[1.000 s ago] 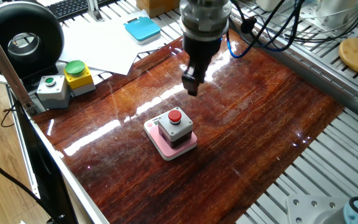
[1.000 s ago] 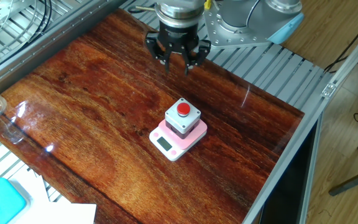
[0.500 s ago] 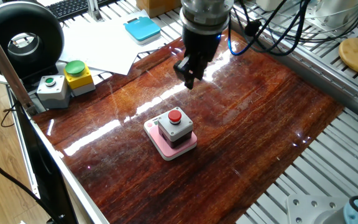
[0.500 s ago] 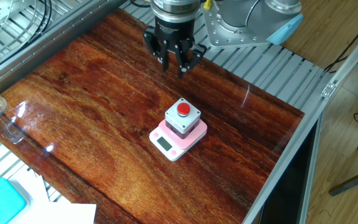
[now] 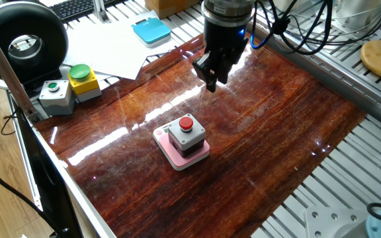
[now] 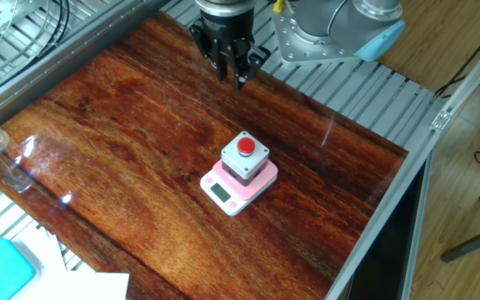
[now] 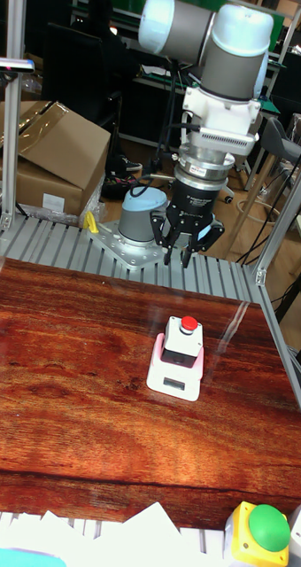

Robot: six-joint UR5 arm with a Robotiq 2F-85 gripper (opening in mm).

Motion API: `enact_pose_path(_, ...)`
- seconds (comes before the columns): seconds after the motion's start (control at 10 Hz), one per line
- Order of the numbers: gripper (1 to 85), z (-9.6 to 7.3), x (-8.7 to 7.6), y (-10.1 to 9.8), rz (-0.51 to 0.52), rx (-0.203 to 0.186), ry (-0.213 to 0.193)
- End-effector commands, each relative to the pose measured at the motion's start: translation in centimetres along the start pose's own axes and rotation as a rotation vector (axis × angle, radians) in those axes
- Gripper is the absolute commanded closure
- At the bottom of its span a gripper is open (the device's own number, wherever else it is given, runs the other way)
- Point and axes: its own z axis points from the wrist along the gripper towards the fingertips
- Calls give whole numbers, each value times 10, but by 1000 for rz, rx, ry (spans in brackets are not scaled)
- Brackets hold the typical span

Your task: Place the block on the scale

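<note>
The small grey box with a black base and round red push-button, the block [image 5: 186,134], sits upright on the flat pink square scale with rounded corners [image 5: 179,154], near the middle of the glossy reddish-brown wooden worktop [image 5: 276,125]. In the other fixed view the scale's small grey display [image 6: 220,192] shows along the edge at about 7 o'clock from the block, uncovered.

The black two-finger end effector [image 5: 211,71] hangs in the air, well apart from the block, at roughly 1 o'clock from it in one fixed view and at 12 o'clock in the tall fixed view. Its fingers are spread with nothing between them, seen most clearly in the tall fixed view [image 7: 183,252].

Off the wooden surface, at about 10 o'clock from the block, a yellow box with a big green button [image 5: 82,80] stands just beside a grey box with a small green button [image 5: 54,95]. A flat blue scale [image 5: 151,30] lies at about 12 o'clock.
</note>
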Motion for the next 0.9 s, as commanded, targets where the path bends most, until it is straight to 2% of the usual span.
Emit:
enact_pose_path(0.0, 500, 1, 3, -4, 9, -4, 18)
enact_pose_path(0.8, 530, 5, 0, -12, -31, 10, 4)
